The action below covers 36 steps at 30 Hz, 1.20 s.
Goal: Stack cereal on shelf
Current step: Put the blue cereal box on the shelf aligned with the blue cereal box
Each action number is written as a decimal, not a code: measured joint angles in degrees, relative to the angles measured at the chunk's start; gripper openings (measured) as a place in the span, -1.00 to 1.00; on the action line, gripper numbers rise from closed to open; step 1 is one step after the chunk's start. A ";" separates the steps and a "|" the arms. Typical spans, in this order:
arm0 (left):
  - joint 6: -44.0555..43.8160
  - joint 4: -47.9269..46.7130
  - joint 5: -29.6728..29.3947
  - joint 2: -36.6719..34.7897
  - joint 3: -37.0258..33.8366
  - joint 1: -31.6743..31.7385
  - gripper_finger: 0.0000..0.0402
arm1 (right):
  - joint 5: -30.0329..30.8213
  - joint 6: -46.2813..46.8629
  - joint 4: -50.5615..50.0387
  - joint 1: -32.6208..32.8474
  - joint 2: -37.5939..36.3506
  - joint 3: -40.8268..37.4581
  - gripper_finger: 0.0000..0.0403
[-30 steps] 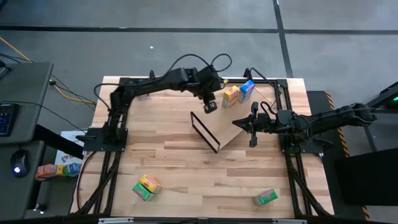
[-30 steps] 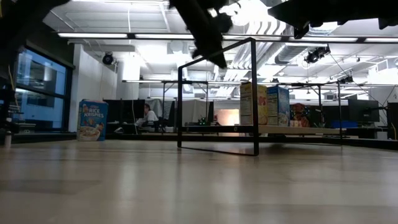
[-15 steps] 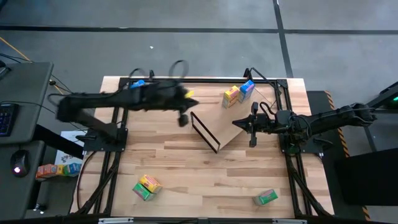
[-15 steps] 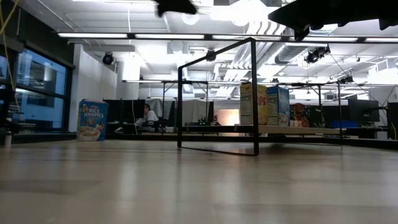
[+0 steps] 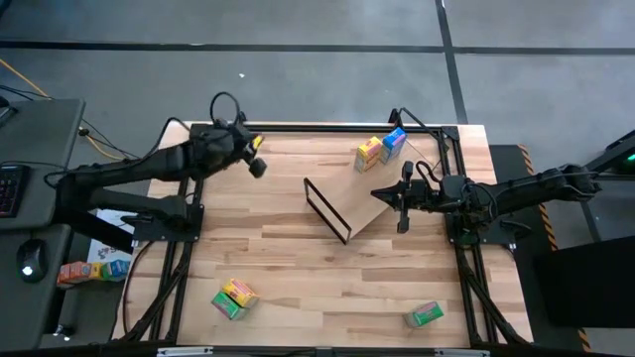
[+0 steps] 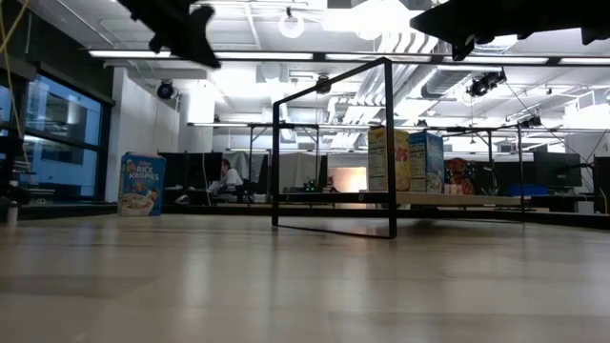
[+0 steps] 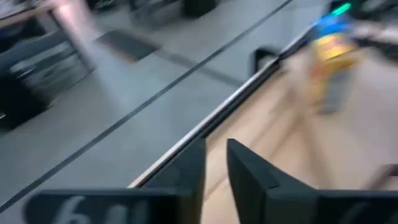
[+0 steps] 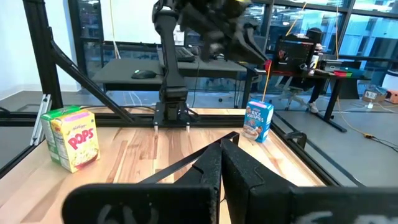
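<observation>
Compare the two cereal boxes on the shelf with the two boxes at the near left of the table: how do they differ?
The boxes on the shelf stand upright on the shelf, one yellow, one blue. The near-left boxes stand upright on the bare tabletop, yellow-orange and green. The first pair is at the far right, the second at the near left. In both pairs the boxes touch side by side.

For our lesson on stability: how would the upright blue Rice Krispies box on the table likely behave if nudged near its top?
The Rice Krispies box stands tall on a narrow base, so it would probably tip rather than slide. It looks like thin cardboard, so likely light and easily dented.
</observation>
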 joint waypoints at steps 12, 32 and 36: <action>-5.86 -18.20 12.48 9.30 -0.04 27.77 0.12 | -0.06 -0.17 -1.98 0.00 0.02 0.00 -1.00; -0.52 -21.93 7.09 20.36 2.93 35.40 0.34 | -0.15 -0.05 -1.95 0.00 0.01 0.00 -1.00; 1.42 -20.77 4.51 22.27 2.93 35.34 0.34 | -0.15 -0.05 -1.95 0.00 0.02 0.00 -1.00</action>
